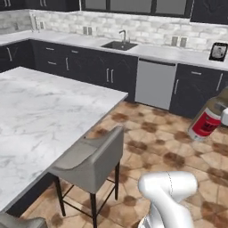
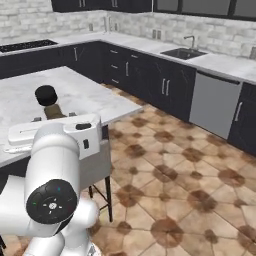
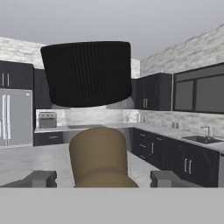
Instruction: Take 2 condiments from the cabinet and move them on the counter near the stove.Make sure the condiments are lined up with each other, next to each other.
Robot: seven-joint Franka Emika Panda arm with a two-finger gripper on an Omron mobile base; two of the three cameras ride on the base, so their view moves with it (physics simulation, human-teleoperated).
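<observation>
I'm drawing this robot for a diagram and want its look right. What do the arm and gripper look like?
The arm is glossy white, built of rounded tubular segments. One joint ends in a round black cap bearing small coloured marks. The hand is a flat white block with dark insets. The gripper has two small, blocky dark grey finger tips. No loose cables show.
</observation>
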